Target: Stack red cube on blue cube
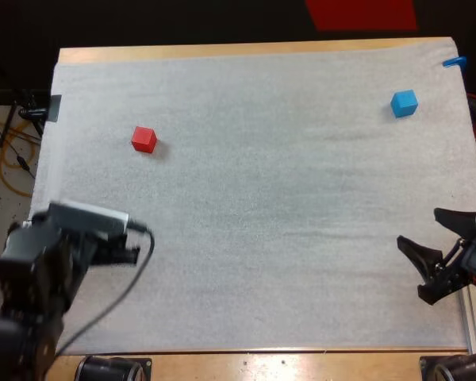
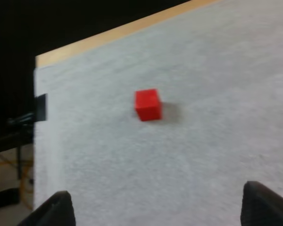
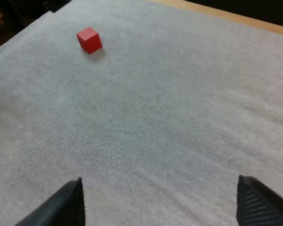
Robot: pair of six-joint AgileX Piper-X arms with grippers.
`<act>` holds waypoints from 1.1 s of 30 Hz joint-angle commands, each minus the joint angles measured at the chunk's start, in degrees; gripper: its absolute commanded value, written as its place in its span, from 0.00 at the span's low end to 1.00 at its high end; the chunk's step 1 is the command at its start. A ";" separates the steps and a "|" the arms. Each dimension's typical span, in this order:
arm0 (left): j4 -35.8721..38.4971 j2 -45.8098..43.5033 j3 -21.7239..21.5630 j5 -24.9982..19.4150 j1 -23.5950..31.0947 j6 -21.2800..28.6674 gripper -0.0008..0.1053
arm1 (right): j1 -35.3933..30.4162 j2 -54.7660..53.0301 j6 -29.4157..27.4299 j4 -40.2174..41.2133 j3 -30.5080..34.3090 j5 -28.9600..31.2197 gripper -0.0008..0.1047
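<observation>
High view: red cube [image 1: 143, 139], blue cube [image 1: 404, 103] well apart; jaws seemingly spread.

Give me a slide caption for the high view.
Red cube and blue cube apart on the white mat; left pincer and right pincer open, empty.

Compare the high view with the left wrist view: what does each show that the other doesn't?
High view adds: the blue cube at the far right of the white mat, and the right gripper, open, at the right edge, far from both cubes. Left wrist view adds: the left gripper with fingers apart, clear of anything, facing the red cube. Shared: the red cube lying alone on the mat, untouched, and the table with its wooden far edge.
</observation>
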 commanded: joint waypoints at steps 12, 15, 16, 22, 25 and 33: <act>-17.74 16.92 -0.41 6.32 18.88 1.11 0.01 | 0.23 0.09 -1.00 -2.41 -0.51 -1.82 0.63; -18.72 21.93 -1.03 7.52 19.90 3.73 0.01 | 0.23 0.09 -1.00 -2.89 -0.51 -1.82 0.63; -18.72 24.21 -1.74 7.52 19.58 5.32 0.01 | 0.23 0.09 -1.00 -2.85 -0.51 -1.82 0.63; -18.85 36.03 -8.03 8.02 18.97 7.73 0.01 | 0.23 0.09 -1.00 -2.85 -0.51 -1.82 0.63; -18.37 42.26 -12.04 8.18 18.97 11.14 0.01 | 0.23 0.09 -1.00 -3.07 -0.51 -1.82 0.63; -18.22 53.96 -20.37 10.21 18.51 13.06 0.01 | 0.23 0.09 -1.00 -3.27 -0.51 -1.71 0.63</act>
